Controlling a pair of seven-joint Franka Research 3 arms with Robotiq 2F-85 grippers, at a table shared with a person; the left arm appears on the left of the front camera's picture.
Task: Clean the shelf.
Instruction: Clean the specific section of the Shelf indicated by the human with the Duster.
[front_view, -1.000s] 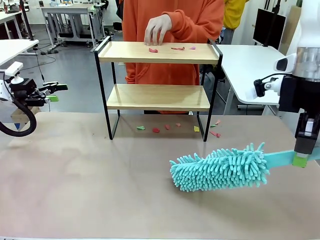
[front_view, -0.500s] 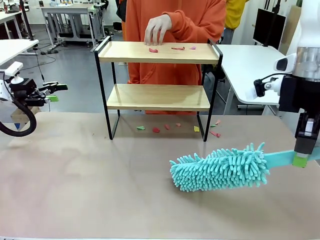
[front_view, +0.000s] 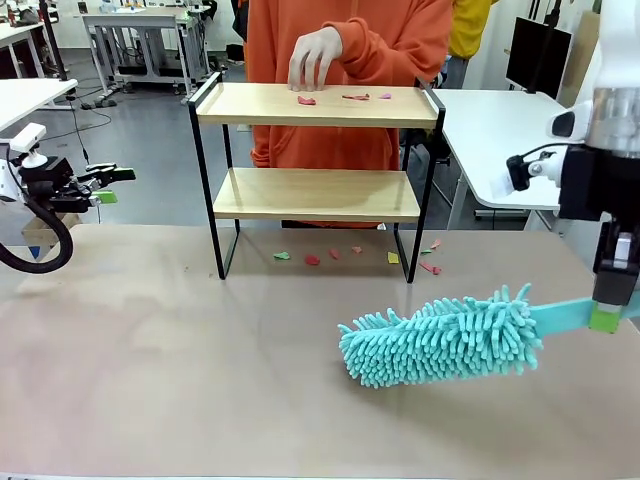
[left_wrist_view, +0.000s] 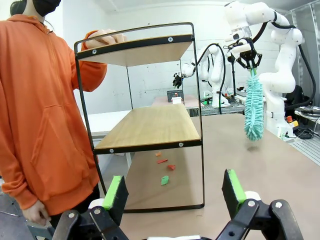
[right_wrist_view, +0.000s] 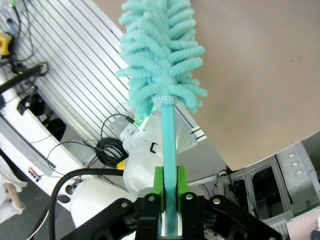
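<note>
Turquoise duster (front_view: 440, 338) clamped in right gripper (front_view: 603, 318) (away from shelf (front_view: 315, 195)), left gripper (left_wrist_view: 174, 189) spread apart

A pale brown worktop (front_view: 150, 380) fills the foreground. A person in an orange hoodie (front_view: 390, 40) stands at the worktop's far edge. Beyond the worktop's far right corner is a white table (front_view: 500, 130), with a dark monitor (front_view: 537, 55) farther back. Beyond its far left corner, another white table (front_view: 25, 97) stands on grey floor (front_view: 150, 150).

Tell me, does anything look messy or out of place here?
Yes: small coloured scraps litter the top board of the shelf, and more scraps lie on the table at its foot. Nothing looks tipped or damaged.
</note>
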